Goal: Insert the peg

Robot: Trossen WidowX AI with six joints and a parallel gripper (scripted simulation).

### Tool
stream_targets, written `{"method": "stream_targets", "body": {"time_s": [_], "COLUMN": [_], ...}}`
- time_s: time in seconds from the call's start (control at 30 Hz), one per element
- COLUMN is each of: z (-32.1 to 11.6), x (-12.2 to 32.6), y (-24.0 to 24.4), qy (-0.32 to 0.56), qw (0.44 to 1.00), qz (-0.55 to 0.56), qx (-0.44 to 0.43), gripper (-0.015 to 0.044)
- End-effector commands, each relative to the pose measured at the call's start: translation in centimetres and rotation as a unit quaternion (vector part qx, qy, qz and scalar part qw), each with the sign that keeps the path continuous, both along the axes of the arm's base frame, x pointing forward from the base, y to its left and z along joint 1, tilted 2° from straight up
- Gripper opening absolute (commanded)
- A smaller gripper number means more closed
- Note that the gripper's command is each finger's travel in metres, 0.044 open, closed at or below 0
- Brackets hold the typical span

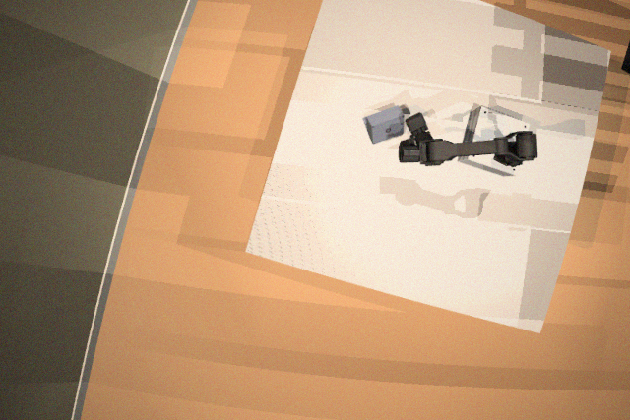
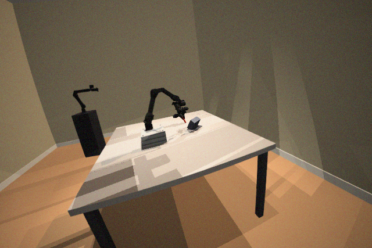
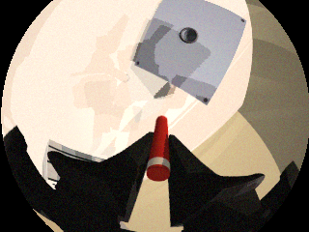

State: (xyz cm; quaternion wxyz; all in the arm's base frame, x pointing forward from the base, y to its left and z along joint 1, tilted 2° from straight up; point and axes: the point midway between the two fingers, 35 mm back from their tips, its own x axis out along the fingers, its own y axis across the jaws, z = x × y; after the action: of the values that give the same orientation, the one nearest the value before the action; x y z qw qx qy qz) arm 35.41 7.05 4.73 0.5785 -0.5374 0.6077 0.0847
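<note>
My gripper (image 2: 183, 118) (image 3: 160, 137) is shut on a round red peg (image 2: 185, 121) (image 3: 159, 147) with a pale band near its upper end. The peg is held above the table, and its far end points toward the lower edge of the sloped panel in the wrist view. The blue-grey sloped panel (image 1: 382, 119) (image 2: 194, 122) (image 3: 222, 41) stands in front of the arm. Its face has one round dark hole (image 1: 388, 129) (image 3: 188, 35). The peg is outside the hole, with a gap between its end and the panel. In the top view I cannot make out the peg.
The arm's grey base stand (image 2: 153, 140) sits on the white table (image 1: 407, 253) (image 2: 210, 149). A second black arm on a dark pedestal (image 2: 89, 134) stands beyond the table. Shadows lie across the table and the panel face.
</note>
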Motion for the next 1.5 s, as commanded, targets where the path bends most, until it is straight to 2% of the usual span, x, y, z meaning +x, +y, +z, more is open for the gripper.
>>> {"method": "stream_targets", "body": {"time_s": [0.0,1.47], "z": [-0.1,0.2], "x": [0.3,0.6], "y": [0.7,8.0], "qy": [0.0,-0.011], "qw": [1.0,0.978], "qz": [0.017,0.174], "qx": [-0.012,-0.116], "gripper": [0.0,0.0]}}
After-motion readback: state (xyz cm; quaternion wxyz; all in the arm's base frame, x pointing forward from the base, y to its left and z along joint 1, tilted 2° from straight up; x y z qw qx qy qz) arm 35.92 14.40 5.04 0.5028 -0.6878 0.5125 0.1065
